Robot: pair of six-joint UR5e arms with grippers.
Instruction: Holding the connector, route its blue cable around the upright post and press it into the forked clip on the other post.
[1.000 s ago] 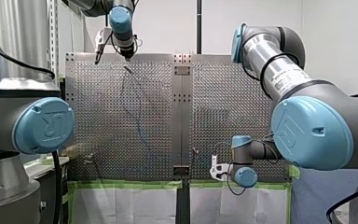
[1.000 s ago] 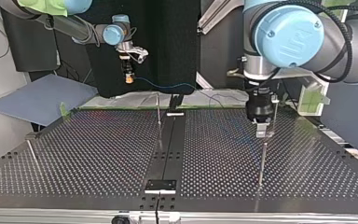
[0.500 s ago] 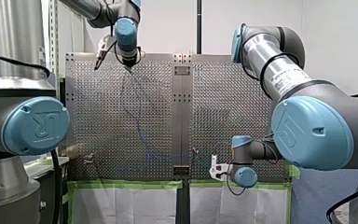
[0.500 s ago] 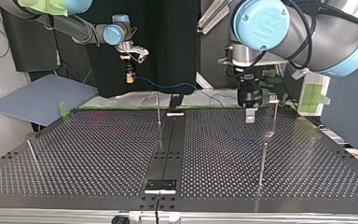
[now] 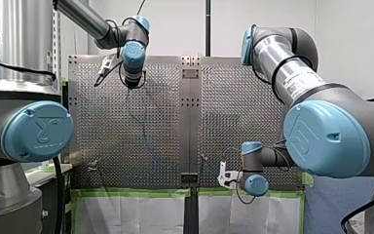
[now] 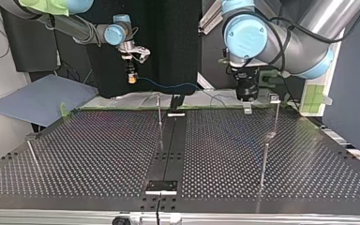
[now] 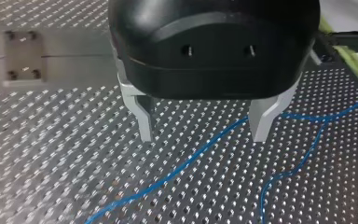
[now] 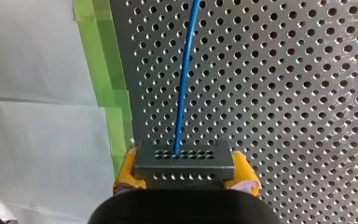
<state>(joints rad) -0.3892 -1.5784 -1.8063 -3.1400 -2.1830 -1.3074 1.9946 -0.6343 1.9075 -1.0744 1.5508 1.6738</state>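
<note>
R gripper [image 8: 186,173] pinches the connector [image 8: 185,161] betw. its yellow pads [image 8: 127,170], above the worktop [image 8: 307,93] edge w/ green tape [image 8: 100,70]. The blue cable [image 8: 185,79] leaves the connector's face & runs out over the perforated plate. In top view this gripper hangs at far left, cable sagging rightward behind the centre post [image 6: 159,112]. L gripper [image 7: 205,135]: metal fingers [image 7: 144,121] spread wide above cable strands lying on the worktop. In top view it's at far right, near a taller post [image 6: 275,117].
</note>
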